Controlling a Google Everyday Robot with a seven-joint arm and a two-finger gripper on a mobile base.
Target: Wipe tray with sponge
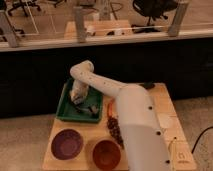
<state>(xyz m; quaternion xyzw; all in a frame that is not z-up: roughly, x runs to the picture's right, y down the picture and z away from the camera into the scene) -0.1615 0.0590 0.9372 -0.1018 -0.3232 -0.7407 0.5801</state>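
Near the counter's (162,105) back-left edge lies the green tray (65,107), its left floor open. In front of the tray sit a purple bowl (67,144) and a brown-orange bowl (106,154), apart. Inside the tray, near its middle, hangs the claw (89,109); clenched or released, I cannot tell.

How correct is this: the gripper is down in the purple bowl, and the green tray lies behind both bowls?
One part is wrong. The camera view shows the gripper down in the green tray, not the purple bowl. The tray does lie behind it and the brown-orange bowl.
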